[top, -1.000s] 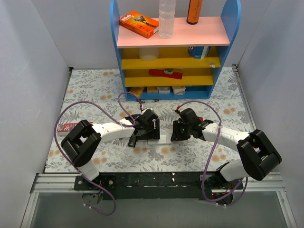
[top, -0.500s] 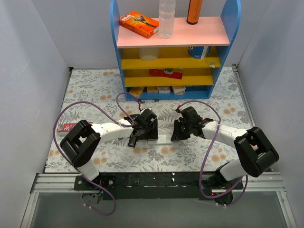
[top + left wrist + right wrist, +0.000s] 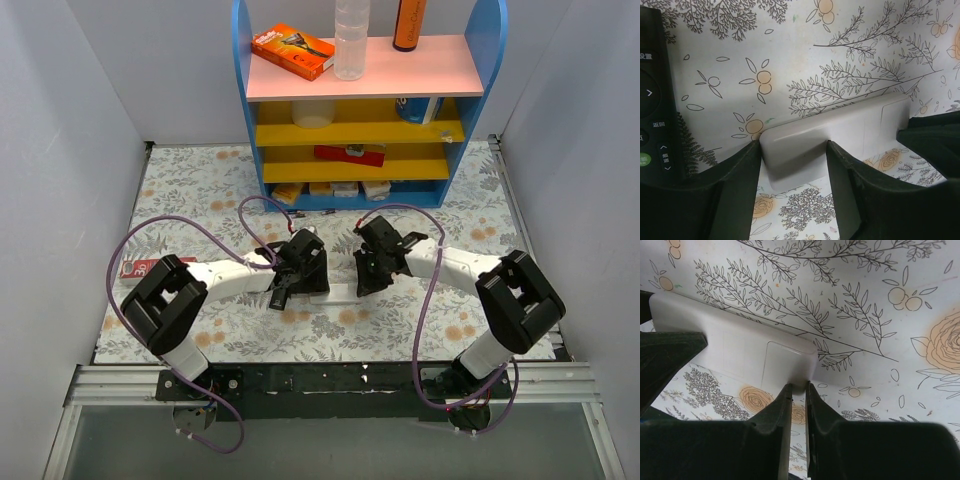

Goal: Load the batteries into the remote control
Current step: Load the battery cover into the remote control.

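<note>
The white remote control (image 3: 341, 293) lies on the flowered mat between my two grippers. In the left wrist view its rounded end (image 3: 805, 145) sits between my left fingers, one at its end, the other over its broad face. My left gripper (image 3: 297, 282) is half open against it. In the right wrist view the other end, with a cover panel outlined on it (image 3: 785, 362), lies just ahead of my right gripper (image 3: 796, 387). Its fingers are closed together with only a thin slit, tips touching the remote's near edge. I cannot make out any batteries.
A black remote with buttons (image 3: 655, 100) lies just left of my left gripper. A blue shelf unit (image 3: 365, 95) with boxes and bottles stands at the back. A red box (image 3: 140, 267) lies at the mat's left edge.
My right gripper has moved left and a little away from me, up to the remote's right end. My left gripper has barely moved and has closed partway on the remote.
</note>
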Robot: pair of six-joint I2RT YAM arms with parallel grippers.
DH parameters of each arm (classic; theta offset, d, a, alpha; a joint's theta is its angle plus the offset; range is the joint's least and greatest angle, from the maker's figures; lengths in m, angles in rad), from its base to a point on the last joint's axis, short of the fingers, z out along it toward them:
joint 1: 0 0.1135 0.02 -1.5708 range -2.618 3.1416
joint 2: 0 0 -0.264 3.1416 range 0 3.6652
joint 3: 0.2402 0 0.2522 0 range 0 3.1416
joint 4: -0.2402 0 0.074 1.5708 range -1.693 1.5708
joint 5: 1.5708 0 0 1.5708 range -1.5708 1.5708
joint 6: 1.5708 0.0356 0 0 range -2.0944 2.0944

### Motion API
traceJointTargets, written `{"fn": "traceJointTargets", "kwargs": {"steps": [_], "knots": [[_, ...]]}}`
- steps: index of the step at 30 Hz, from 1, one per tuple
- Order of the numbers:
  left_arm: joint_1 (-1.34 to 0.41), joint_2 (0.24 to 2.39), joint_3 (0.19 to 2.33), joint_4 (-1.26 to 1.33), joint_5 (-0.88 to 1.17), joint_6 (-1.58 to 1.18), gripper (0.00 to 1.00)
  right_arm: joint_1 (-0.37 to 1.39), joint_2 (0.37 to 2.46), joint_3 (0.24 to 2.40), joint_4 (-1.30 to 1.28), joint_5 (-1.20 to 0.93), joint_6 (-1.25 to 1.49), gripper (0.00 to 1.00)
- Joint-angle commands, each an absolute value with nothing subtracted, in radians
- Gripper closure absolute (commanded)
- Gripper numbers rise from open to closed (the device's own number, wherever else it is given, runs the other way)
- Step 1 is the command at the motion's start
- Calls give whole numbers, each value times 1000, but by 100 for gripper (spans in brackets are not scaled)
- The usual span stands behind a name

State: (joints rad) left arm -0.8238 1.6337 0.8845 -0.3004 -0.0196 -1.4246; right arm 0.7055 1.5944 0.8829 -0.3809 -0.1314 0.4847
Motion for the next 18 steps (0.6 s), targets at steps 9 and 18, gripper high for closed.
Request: {"fn": "traceJointTargets", "kwargs": {"steps": [9,18], "knots": [[-844,1591,856,-281,-80,-1431,24,808,1565,991,-297,-34,419,66],[-746,1303,908,-417,-303,-1381,2,655,1335,976,-365,150,345,31]]}}
